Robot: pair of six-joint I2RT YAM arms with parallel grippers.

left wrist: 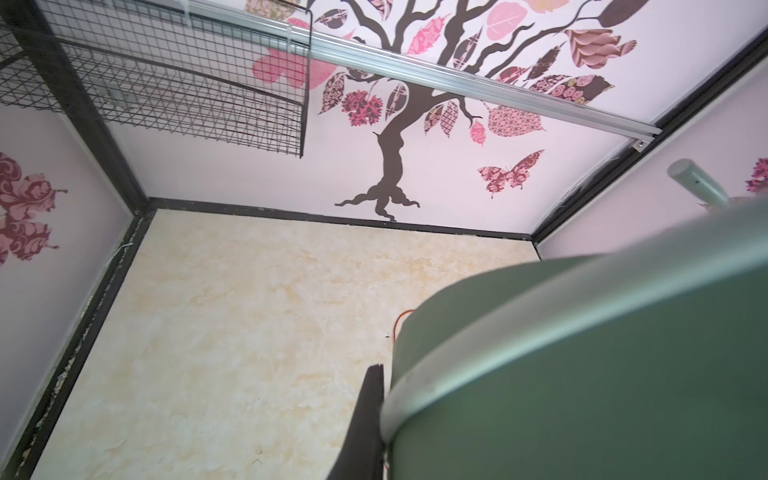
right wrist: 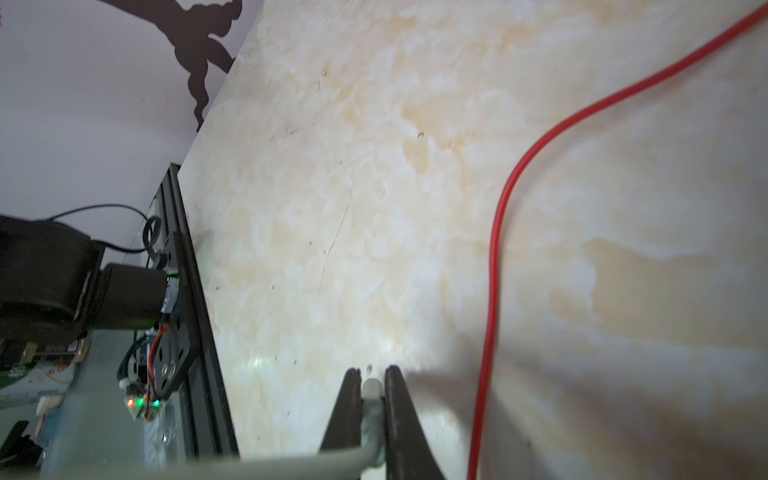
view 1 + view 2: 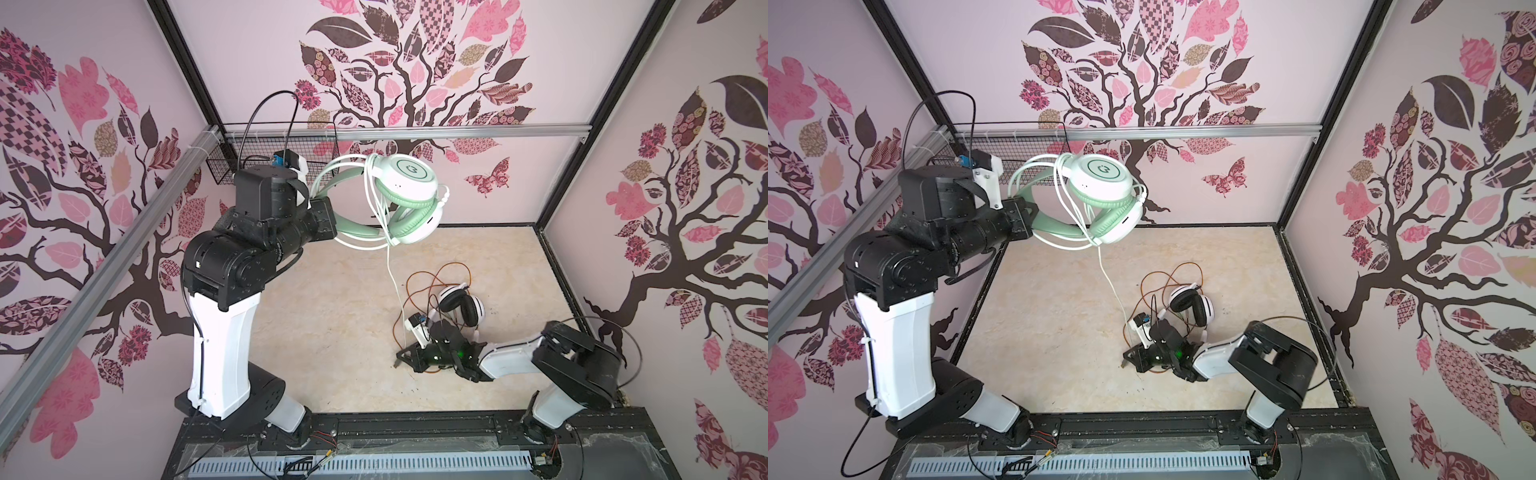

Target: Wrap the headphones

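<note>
Over open tabletop (image 3: pixel 332 316), left fingers (image 1: pixel 365 415) clamping mint headset (image 3: pixel 409 178), right fingers (image 2: pixel 399 415) pinching pale cable (image 2: pixel 371 390)

The left arm (image 3: pixel 224 345) stands tall: white lower link near upright, elbow bent, forearm extended about level toward the rear. The left gripper (image 3: pixel 326 218) is high in the air, jaws closed on the band of the green headset (image 3: pixel 411 178). The right arm (image 3: pixel 511 357) is folded low, forearm reaching leftward. The right gripper (image 2: pixel 370 376) sits just above the table (image 3: pixel 332 311), fingers (image 2: pixel 399 415) near-parallel, pinching the end of the pale cable (image 2: pixel 371 409).
</note>
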